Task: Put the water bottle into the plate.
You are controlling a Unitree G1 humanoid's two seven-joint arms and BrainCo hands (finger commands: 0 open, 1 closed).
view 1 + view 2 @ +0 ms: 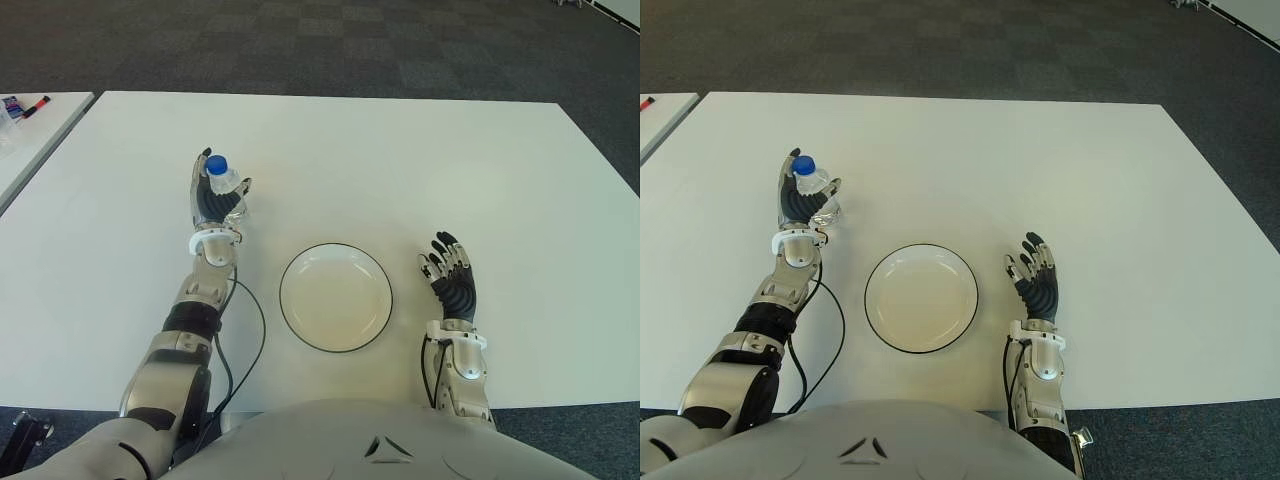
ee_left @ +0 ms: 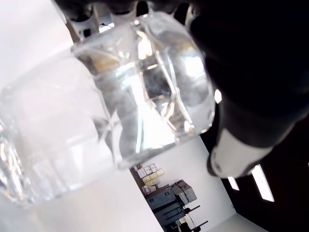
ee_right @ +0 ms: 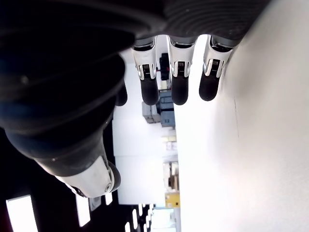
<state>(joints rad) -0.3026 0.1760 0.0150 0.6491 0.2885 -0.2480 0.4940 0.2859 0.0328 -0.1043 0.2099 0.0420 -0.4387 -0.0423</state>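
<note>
I am gripping the water bottle (image 1: 227, 186) in my left hand (image 1: 210, 205), beyond the plate (image 1: 336, 297) and off to its left, well apart from its rim; my fingers (image 2: 251, 82) are wrapping round the clear body, and the left wrist view is showing the ribbed plastic pressed right against my dark palm (it fills a large part of that view). The bottle is standing roughly upright in my grasp, its blue cap (image 1: 216, 165) poking out above my fingertips; whether its base is touching the white table (image 1: 400, 160) or hanging just above it, I cannot tell. The plate, white with a thin dark rim, is lying flat on the table straight in front of my torso, and nothing is sitting in it. My right hand (image 1: 452, 280) is showing just to the right of the plate, near its rim but not touching it; its fingers (image 3: 179, 72) are stretching out loosely side by side and holding nothing. A black cable (image 1: 248, 340) is looping across the table between my left forearm and the plate's left edge. Far to the left of the plate, on a neighbouring table (image 1: 40, 130), a red marker (image 1: 36, 104) is lying.
</note>
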